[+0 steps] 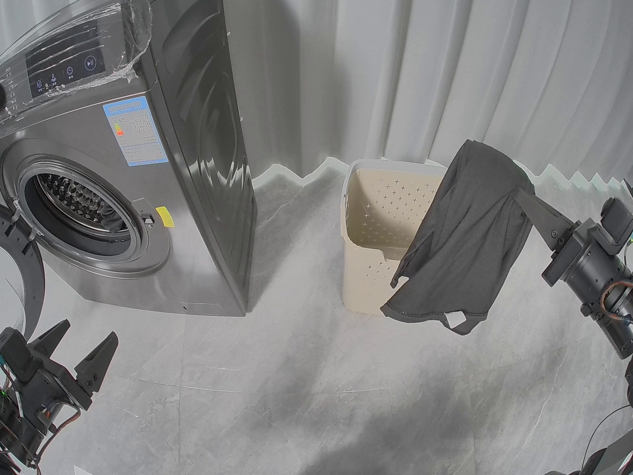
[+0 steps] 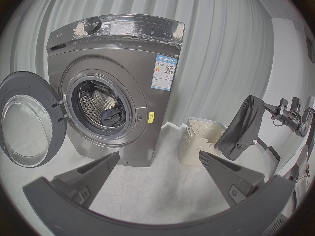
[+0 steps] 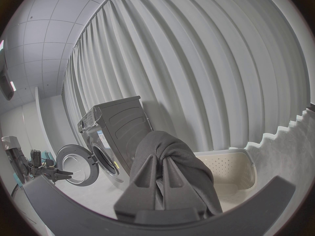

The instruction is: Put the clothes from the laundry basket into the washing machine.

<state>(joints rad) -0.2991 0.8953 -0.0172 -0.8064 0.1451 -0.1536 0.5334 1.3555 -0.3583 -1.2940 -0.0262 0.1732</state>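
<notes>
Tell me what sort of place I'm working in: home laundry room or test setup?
Probably a staged laundry test room, not a lived-in home: the washing machine has plastic film over its control panel, and it stands with the laundry basket on bare floor before full-height white curtains.

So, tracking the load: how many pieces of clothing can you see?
2: a grey garment hanging from the right gripper by the basket, and a dark one in the washer drum. More could hide there.

The wording "AUX" is legible on the washer. The grey metal washing machine [image 1: 198, 166] carries a blue-and-white label [image 1: 135, 131] below its control panel [image 1: 62, 67], and a small yellow sticker [image 1: 165, 216] at the door opening's edge.
</notes>
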